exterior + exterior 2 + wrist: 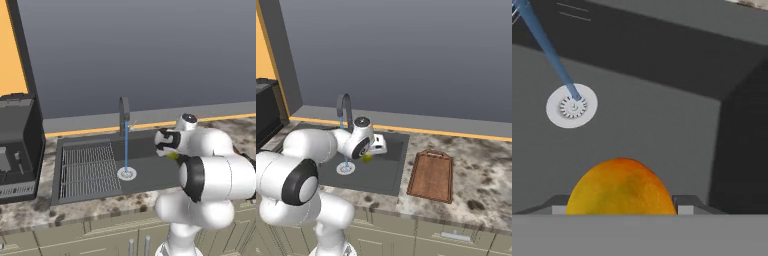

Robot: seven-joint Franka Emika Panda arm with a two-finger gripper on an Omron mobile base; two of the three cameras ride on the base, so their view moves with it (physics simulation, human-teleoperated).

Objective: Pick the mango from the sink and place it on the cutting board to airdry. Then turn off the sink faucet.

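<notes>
- Orange-yellow mango (pixel 621 187) sits between the two dark finger tips in the hand view, one tip at each side of it; the jaws are closed on the fruit.
- From the right base view the mango (pixel 367 157) shows as a small yellow-green spot just under the hand, above the sink floor, so it hangs lifted rather than resting.
- From the left base view a sliver of the mango (pixel 172 155) peeks out below the hand, mostly hidden by the arm.
- Sink (pixel 387 172) is a dark grey basin; the hand is over its right half, near the right wall.
- Drain (pixel 571 106) is a round silver disc on the basin floor, well apart from the mango.
- Thin blue stream of water (pixel 126 147) falls from the faucet (pixel 123 114) straight onto the drain, so the tap is running.
- Ribbed rack (pixel 88 169) fills the left part of the basin.
- Cutting board (pixel 430 175) lies flat on the speckled table (pixel 481 185), just to the right of the sink, with nothing on it.
- Dark appliance (pixel 17 145) stands on the table to the left of the sink.
</notes>
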